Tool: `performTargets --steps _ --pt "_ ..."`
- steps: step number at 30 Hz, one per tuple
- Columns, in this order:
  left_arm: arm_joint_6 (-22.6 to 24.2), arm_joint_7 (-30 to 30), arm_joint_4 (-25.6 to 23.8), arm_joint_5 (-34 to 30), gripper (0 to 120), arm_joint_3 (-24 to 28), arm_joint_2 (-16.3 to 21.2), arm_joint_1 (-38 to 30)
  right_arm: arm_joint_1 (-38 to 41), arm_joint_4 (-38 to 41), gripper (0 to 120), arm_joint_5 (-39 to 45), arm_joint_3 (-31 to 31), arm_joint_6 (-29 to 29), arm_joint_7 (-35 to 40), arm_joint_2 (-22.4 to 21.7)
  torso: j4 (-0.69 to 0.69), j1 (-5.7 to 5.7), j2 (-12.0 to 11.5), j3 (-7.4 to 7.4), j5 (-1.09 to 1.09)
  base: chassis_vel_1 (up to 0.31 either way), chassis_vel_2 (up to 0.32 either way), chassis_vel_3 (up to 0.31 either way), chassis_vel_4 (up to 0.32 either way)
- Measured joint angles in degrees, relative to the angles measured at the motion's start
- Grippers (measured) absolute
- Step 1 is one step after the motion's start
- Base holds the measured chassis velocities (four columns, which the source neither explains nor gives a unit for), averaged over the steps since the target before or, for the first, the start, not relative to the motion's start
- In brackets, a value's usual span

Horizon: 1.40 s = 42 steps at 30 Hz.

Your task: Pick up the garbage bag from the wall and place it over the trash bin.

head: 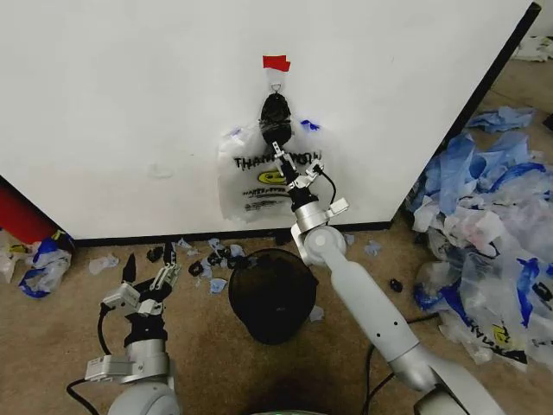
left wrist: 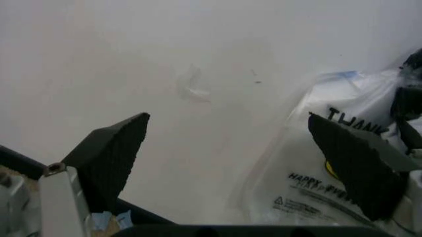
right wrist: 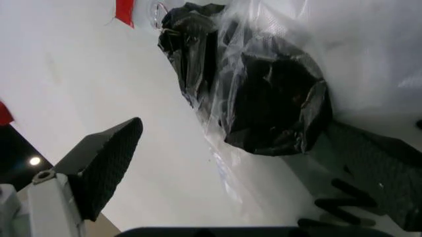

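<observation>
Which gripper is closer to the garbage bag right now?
Right. The right gripper is up at the garbage bag on the wall, fingers open around it; the left gripper hangs low, off to the bag's left.

The garbage bag point(head: 270, 177) is thin, see-through plastic film, crinkled and faintly glossy, with black print; bunched at its top, beneath the red tape point(head: 276, 63), is darker crumpled plastic. The wall point(head: 130, 104) behind it is a smooth, matt white panel. Below the bag, the trash bin point(head: 272, 294) is black wire mesh. The right tool point(head: 289, 169) has black pads with a fine ribbed, rubbery texture, as does the left tool point(head: 149, 272), on pale smooth metal-looking mounts.
</observation>
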Motion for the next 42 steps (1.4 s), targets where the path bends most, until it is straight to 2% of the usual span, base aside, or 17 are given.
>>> performTargets --steps 7,10,15,17,21,24,27,29,35,42 --pt "-0.11 0.17 -0.32 0.54 95 0.21 -0.47 1.05 0.05 -0.50 100 -1.00 0.39 0.09 -0.60 0.45 0.01 0.00 0.00 0.00 0.00 0.000 0.000 0.000 0.000" --pt "-0.13 0.20 -0.32 0.61 95 0.37 -0.55 1.23 -0.34 0.14 94 -1.47 0.73 0.17 -0.61 0.53 0.00 0.00 0.00 0.00 0.00 0.000 0.000 0.000 0.000" --pt "-0.14 0.28 -0.26 0.76 95 0.71 -0.51 1.54 -1.10 1.95 73 -2.25 1.44 0.39 -0.22 0.32 -0.01 0.00 0.00 0.00 0.01 0.000 0.000 0.000 0.000" --pt "-0.14 0.39 -0.26 0.76 95 0.83 -0.51 1.68 -1.26 2.35 70 -2.41 1.59 0.40 -0.05 0.22 0.00 0.00 0.00 0.00 0.00 0.000 0.000 0.000 0.000" --pt "-0.16 0.68 -0.26 0.94 94 1.22 -0.60 1.97 -2.05 3.70 52 -3.00 2.00 0.43 0.43 -0.09 0.00 0.00 0.00 0.00 0.01 0.000 0.000 0.000 0.000" --pt "-0.16 0.73 -0.24 0.98 94 1.37 -0.61 2.02 -2.49 4.28 45 -3.26 2.05 0.44 0.63 -0.14 0.00 0.00 0.00 0.00 0.00 0.000 0.000 0.000 0.000" --pt "-0.16 0.78 -0.22 0.99 94 1.48 -0.47 2.05 -3.18 4.66 30 -4.12 2.12 0.44 0.88 -0.10 -0.01 0.00 0.00 0.00 0.00 0.000 0.000 0.000 0.000" --pt "-0.16 0.80 -0.27 1.00 94 1.49 -0.42 2.12 -3.33 4.71 27 -4.34 2.17 0.44 0.96 -0.05 -0.01 0.00 0.00 0.00 0.00 0.000 0.000 0.000 0.000" --pt "-0.38 0.84 -0.87 1.01 94 1.47 -0.31 2.94 -3.54 4.18 0 -5.31 2.70 0.53 1.25 0.41 0.00 0.00 0.00 0.00 0.01 0.000 0.000 0.000 0.000" --pt "-0.80 0.84 -0.51 0.89 94 1.60 0.04 2.82 -3.65 3.74 0 -5.91 3.18 0.97 1.17 0.40 0.00 0.00 0.00 0.00 0.00 0.000 0.000 0.000 0.000"
